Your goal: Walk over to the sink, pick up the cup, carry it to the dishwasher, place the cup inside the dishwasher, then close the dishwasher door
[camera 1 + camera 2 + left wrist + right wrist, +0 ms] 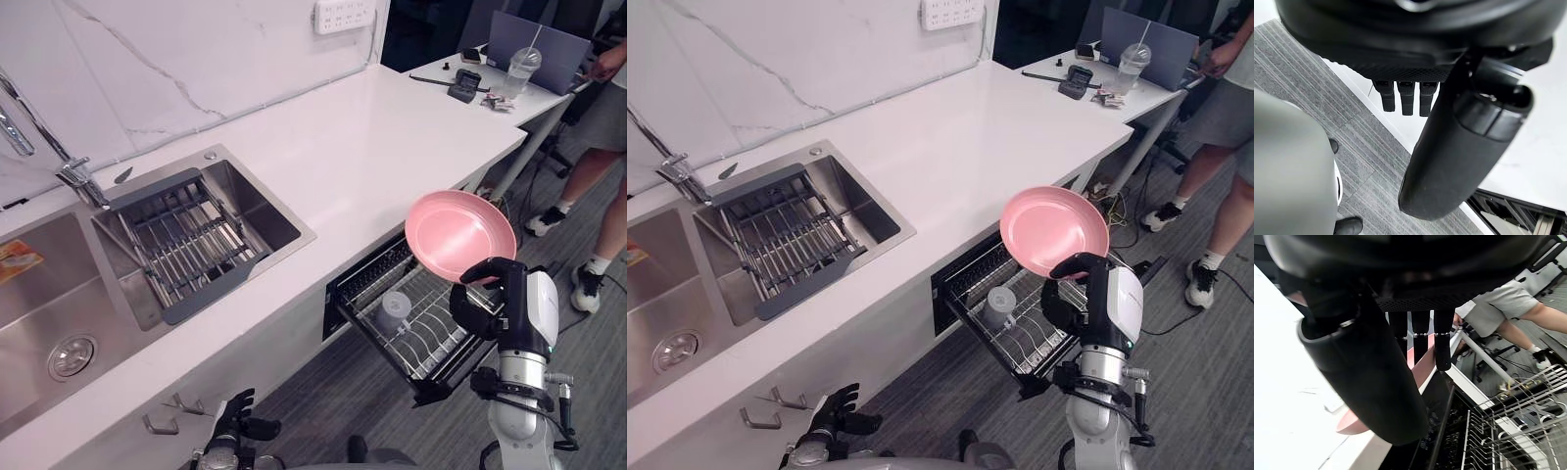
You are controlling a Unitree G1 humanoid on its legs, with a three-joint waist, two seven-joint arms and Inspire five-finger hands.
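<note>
Our right hand (487, 299) pinches the pink plate (458, 233) by its rim at 6 o'clock, over the dishwasher rack (436, 343), where a clear cup (395, 308) sits. Both look light, stiff and slick. Our left hand (235, 416) hangs relaxed, empty.

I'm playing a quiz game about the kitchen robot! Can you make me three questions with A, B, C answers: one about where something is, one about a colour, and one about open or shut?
1. Where is the clear cup?
A. in the sink
B. in the dishwasher rack
C. on the floor

2. What colour is the plate in the right hand?
A. pink
B. green
C. blue

3. How is the dishwasher rack?
A. pushed in and shut
B. lying on the floor
C. pulled out, open

Answers:
1 B: the cup stands among the rack's wires.
2 A: the hand's fingers grip a pink plate above the rack.
3 C: the rack sticks out from under the counter.
</note>
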